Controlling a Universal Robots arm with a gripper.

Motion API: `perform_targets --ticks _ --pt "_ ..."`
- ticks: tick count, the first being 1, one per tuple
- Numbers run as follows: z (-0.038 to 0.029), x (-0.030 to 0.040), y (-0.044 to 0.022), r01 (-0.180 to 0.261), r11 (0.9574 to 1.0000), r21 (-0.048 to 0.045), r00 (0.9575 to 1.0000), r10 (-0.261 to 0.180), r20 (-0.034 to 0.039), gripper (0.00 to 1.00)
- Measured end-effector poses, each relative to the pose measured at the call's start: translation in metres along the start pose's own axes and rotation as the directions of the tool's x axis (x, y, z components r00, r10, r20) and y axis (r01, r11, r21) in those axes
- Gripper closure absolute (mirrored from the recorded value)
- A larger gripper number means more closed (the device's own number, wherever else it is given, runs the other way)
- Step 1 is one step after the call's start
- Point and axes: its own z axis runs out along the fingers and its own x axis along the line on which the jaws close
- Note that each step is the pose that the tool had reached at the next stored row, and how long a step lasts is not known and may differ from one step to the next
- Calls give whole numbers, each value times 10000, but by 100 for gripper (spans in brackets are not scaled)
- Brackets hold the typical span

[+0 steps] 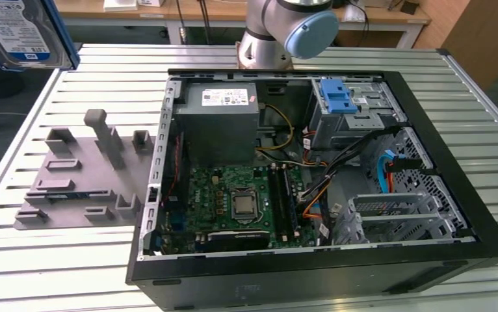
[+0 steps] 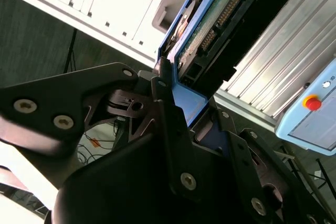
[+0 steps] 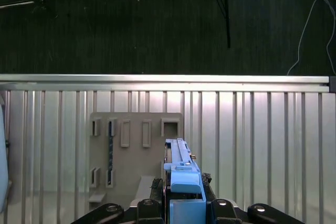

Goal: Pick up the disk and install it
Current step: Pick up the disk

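Holds the disk [image 3: 179, 156] clamped in the end effector [image 3: 181, 184]. In the second wrist view, shows dark fingers [image 2: 169, 124] shut against the flat faces at one short end, with the blue frame and the green circuit board running out past them. Puts the long axis straight out from the end effector, away from the wrist, so that the free short end leads. In the first wrist view, presents the disk edge-on, hanging clear above the slatted counter [image 3: 262, 129] and the grey holder [image 3: 136, 140], touching neither. In the exterior view, sits raised at the upper left, label toward that camera, close to upright with a slight lean. Leaves the open computer case [image 1: 318, 286] well apart, lower and toward the exterior view's right, beyond the grey holder. Places the drive cage [image 1: 357, 107] with the blue clip [image 1: 337, 97] at the case's far corner on the exterior view's right, farther off again. Judging from that: picked up, not yet installed, with nothing of the disk inside the case. Cannot tell how the long axis lines up with the cage opening.
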Motion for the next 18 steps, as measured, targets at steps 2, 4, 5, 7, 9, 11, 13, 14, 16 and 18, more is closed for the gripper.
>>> perform_targets --ticks 2,4,5,7,9,11,13,14,16,18 --pt "0 0 -11 0 10000 0 10000 0 1 64" --pt "0 0 -23 0 10000 0 10000 0 0 64" --pt "0 0 -29 -1 10000 0 10000 1 0 64" --pt "0 0 -46 0 10000 1 10000 0 0 64" --pt "-1 0 -55 -1 10000 0 10000 1 0 64" --pt "-1 -1 -63 0 10000 0 10000 0 0 64" --pt "-1 0 -71 0 10000 0 10000 0 0 64" --pt "-1 -1 -75 -1 10000 0 10000 1 0 64" --pt "-1 0 -80 -1 10000 1 10000 1 0 64" --pt "-2 -1 -88 0 10000 0 10000 0 0 64"
